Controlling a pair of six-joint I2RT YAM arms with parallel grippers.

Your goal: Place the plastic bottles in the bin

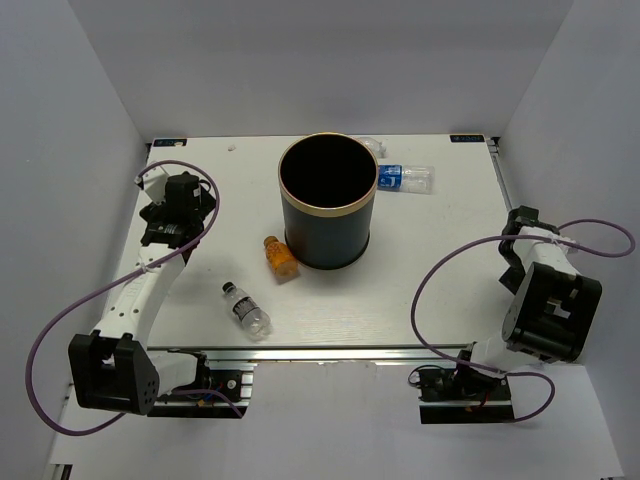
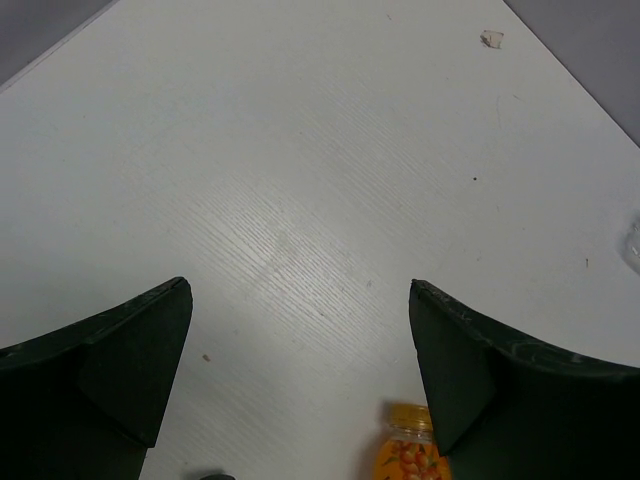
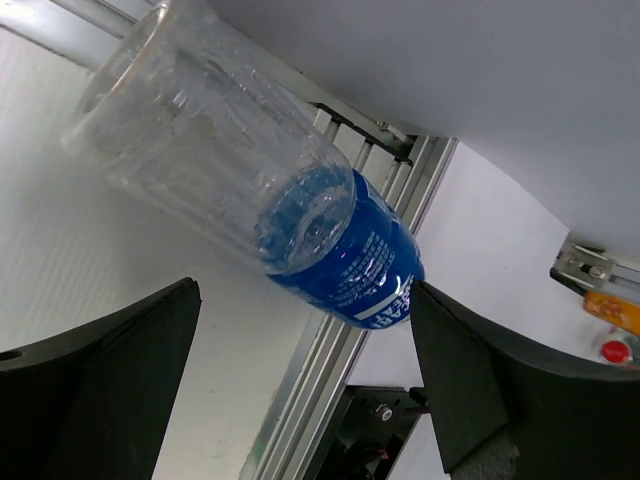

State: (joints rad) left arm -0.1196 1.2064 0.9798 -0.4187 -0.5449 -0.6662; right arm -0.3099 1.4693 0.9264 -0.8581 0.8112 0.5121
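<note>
The dark bin with a tan rim stands upright at mid table. An orange bottle lies at its left foot, and a clear dark-labelled bottle lies nearer the front. A blue-labelled bottle lies right of the bin, and another clear bottle lies behind it. My left gripper hangs open over bare table left of the bin. In its wrist view the left gripper is empty, with the orange bottle beside the right finger. My right gripper is open, with a blue-labelled bottle just past its fingertips.
An aluminium rail runs along the table edge under the bottle in the right wrist view. In the top view the right gripper sits at the table's right edge, largely covered by its own arm. Grey walls close in the table on three sides.
</note>
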